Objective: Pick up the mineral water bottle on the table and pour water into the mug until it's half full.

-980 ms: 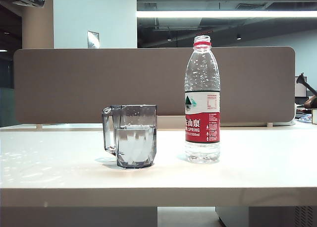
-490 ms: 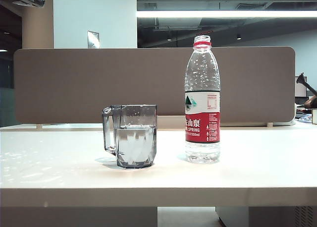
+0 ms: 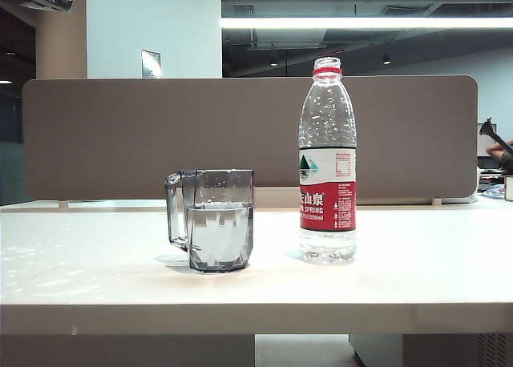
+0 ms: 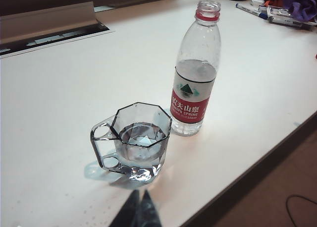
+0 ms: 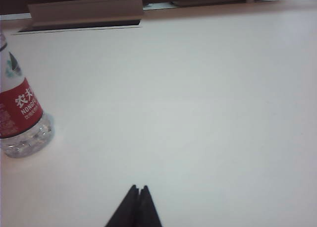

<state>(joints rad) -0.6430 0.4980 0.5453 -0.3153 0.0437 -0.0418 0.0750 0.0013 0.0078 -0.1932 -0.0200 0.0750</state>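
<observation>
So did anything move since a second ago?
Only the right gripper moved, up and a little sideways. The bottle and the mug with its water stand just where they were on the table. The left gripper and right gripper are shut and hold nothing.

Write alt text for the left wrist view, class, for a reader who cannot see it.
An uncapped mineral water bottle stands upright on the white table, apart from a smoky-grey mug that holds water. The left gripper, shut and empty, sits just short of the mug. Pens and purple cloth lie at the table's far corner.
</observation>
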